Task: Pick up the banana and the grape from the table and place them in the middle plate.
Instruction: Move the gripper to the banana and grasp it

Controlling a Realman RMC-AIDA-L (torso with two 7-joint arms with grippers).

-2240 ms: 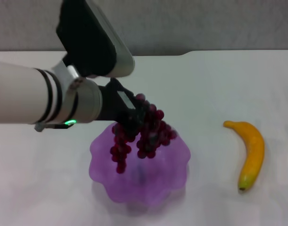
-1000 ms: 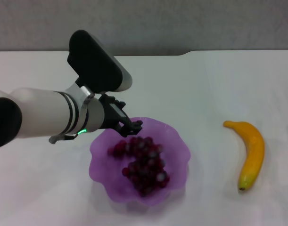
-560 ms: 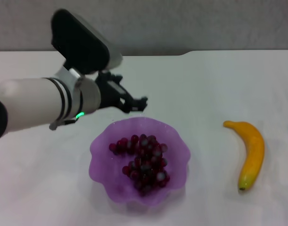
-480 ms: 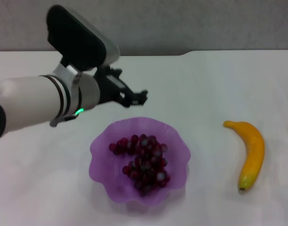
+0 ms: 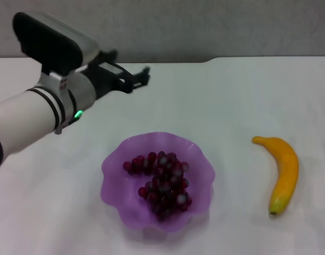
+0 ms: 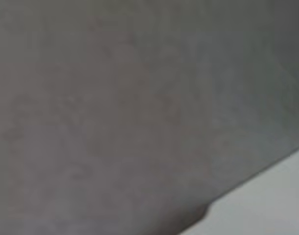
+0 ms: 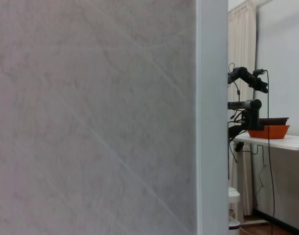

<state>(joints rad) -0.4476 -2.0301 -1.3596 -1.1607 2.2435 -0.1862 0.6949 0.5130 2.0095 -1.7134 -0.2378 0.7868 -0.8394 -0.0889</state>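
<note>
So grape sits in the plate; left tool hangs open and empty over the far bench; banana lies well right, so grab it mid-body, crosswise.

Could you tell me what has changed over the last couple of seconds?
The left gripper let the grape go into the middle plate, then drew back toward the table's far left, fingers open. The banana and plate stayed put.
</note>
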